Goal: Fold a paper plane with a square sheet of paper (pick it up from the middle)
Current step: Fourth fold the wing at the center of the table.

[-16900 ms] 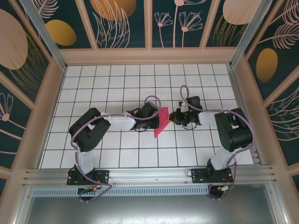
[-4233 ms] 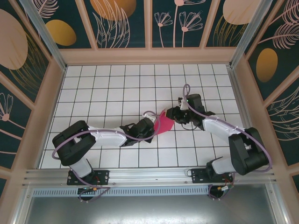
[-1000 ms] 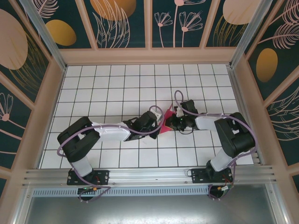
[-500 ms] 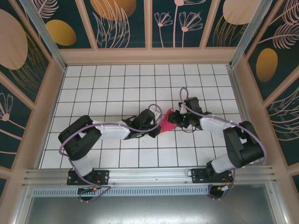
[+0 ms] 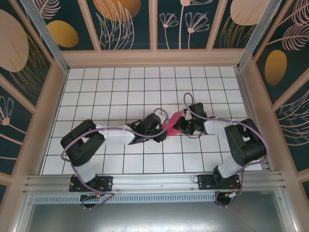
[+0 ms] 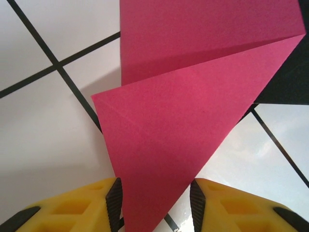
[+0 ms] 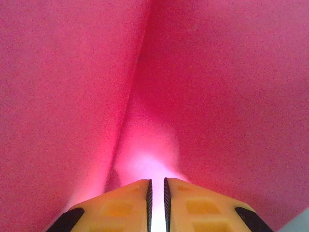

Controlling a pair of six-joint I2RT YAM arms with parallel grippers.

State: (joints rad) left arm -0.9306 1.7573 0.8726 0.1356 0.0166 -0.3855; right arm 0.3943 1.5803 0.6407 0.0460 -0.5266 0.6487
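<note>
White tiles with black lines cover the worktop [image 5: 96, 87]. On the left, the left hand [image 6: 154, 198] has just let go. Its yellow fingers [image 6: 72, 212] now stand spread, with the tip of the thin magenta-pink folded sheet of paper [image 6: 183, 111] loose between them. The paper is near the middle of the worktop, between the two arms. On the right, the right hand [image 7: 157, 186] is at the paper, fingers almost together. I think one fold is done, and the left hand can now take a new spot.
</note>
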